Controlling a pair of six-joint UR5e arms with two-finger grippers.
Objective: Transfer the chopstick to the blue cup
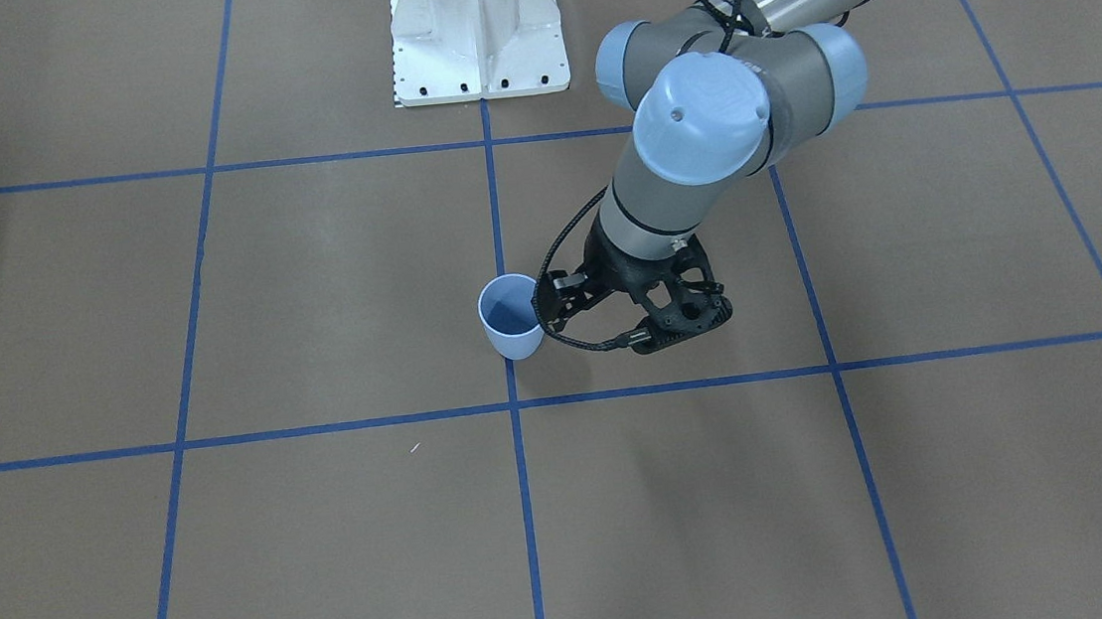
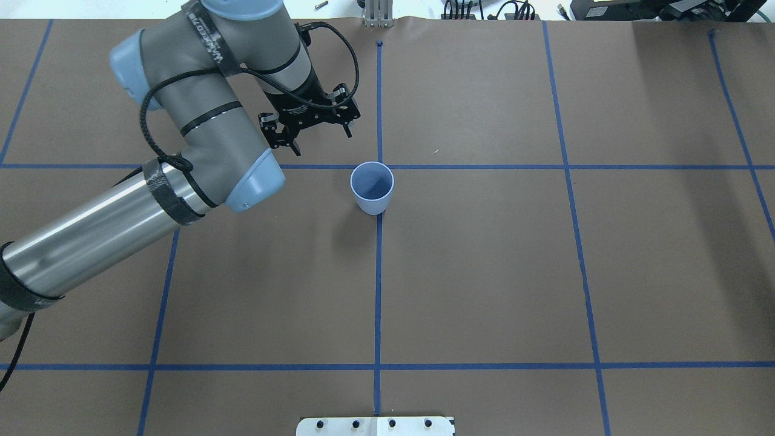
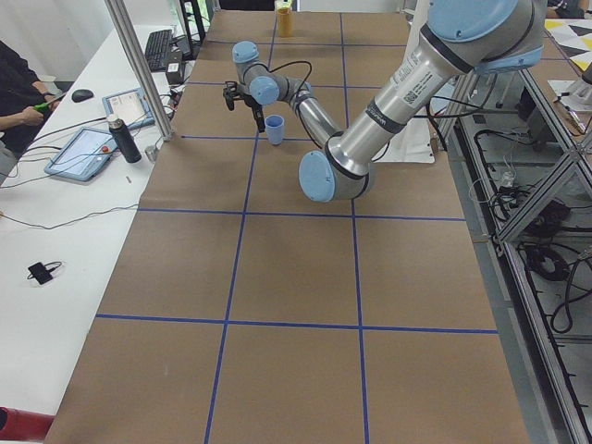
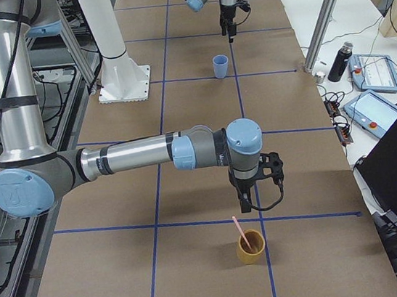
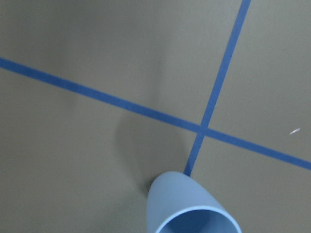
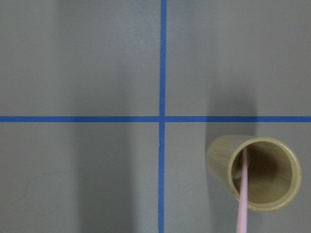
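Brown taped counter (image 2: 484, 272): chopstick (image 4: 241, 231) leaning in tan cup (image 4: 252, 257), well apart from blue cup (image 2: 372, 200). Pick-up pending; right gripper (image 4: 246, 204) near it, open and empty, left gripper (image 2: 321, 136) spread, empty. Next needs a precise pinch

The surface (image 2: 484, 272) is brown, with blue tape lines (image 2: 378, 272) making big squares. Beside it is a white desk (image 3: 37, 231) with a keyboard (image 3: 159, 48), a dark bottle (image 3: 120, 141) and some cables. A grey metal post (image 3: 139, 65) stands at the desk's edge.
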